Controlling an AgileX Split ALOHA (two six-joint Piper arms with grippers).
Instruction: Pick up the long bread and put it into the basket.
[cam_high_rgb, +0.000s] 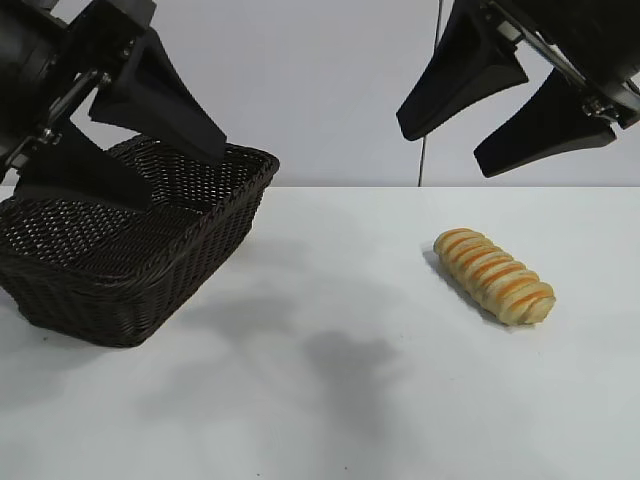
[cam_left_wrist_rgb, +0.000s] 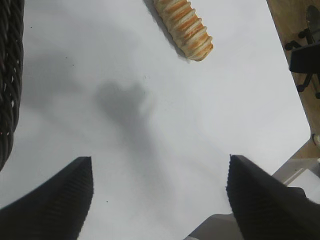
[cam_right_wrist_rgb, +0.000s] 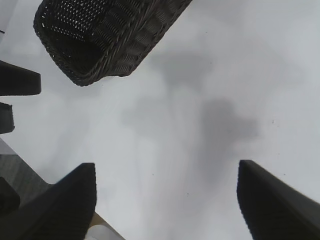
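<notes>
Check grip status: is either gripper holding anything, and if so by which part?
Nothing is held. Left gripper and right gripper both hang open above the table; the long bread lies untouched on it.

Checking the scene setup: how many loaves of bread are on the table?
1. The long bread lies on the white table, at the right, apart from the basket; none shows inside the basket.

left gripper (cam_high_rgb: 155, 135): matte black, wedge fingers | right gripper (cam_high_rgb: 505, 105): same, ridged pads

long bread (cam_high_rgb: 494, 275): ridged, golden, flat on table | basket (cam_high_rgb: 60, 290): dark wicker, well apart
</notes>
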